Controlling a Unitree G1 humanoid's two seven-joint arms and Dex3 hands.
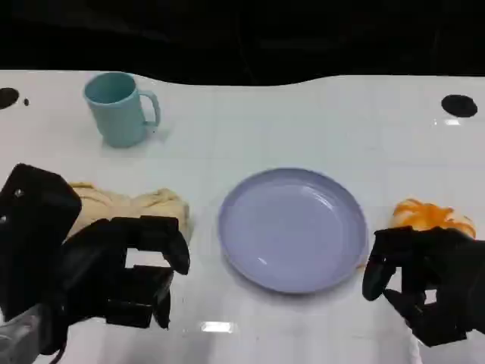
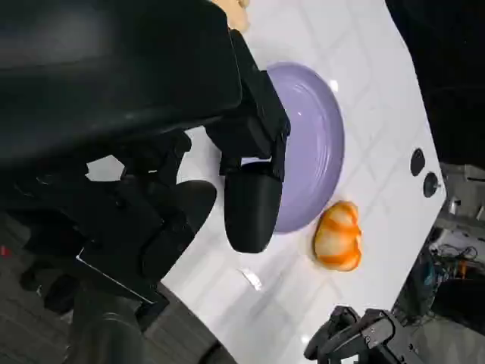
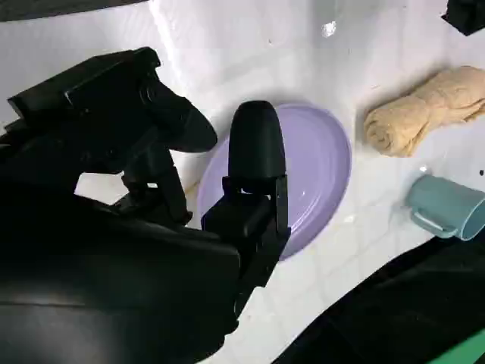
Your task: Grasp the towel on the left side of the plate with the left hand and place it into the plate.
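A rolled beige towel [image 1: 140,205] lies on the white table just left of the lavender plate [image 1: 292,227], which has nothing on it. My left hand [image 1: 114,273] hovers at the towel's near side, fingers apart and holding nothing, and it partly covers the towel's near edge. In the left wrist view the fingers of my left hand [image 2: 189,174] reach toward the plate [image 2: 318,152]. The right wrist view shows the towel [image 3: 424,114] beyond the plate [image 3: 318,174]. My right hand [image 1: 424,280] stays low at the plate's right, fingers apart and holding nothing.
A teal mug [image 1: 120,108] stands at the back left, behind the towel. A cream bun with orange stripes lies right of the plate, just beyond my right hand. The table's far edge runs along the dark background.
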